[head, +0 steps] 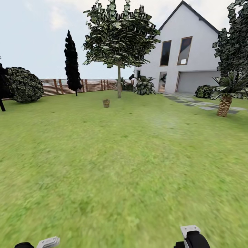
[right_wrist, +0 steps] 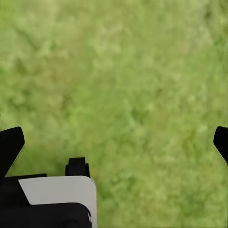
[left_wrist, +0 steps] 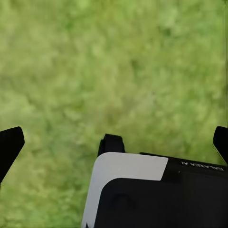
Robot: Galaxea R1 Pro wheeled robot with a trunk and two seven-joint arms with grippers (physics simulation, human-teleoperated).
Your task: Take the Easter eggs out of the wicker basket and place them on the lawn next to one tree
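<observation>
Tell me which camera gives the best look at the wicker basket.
The head view. The wicker basket stands far off on the lawn, near the tree, too small to tell what is inside it. Both wrist views look down at grass between open fingers, so they tell nothing about the basket.

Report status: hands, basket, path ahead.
Both hands open, empty, over grass: left hand, right hand. Wicker basket far ahead on the lawn, beside the tree. Eggs too small to make out. Open grass up to the basket.
</observation>
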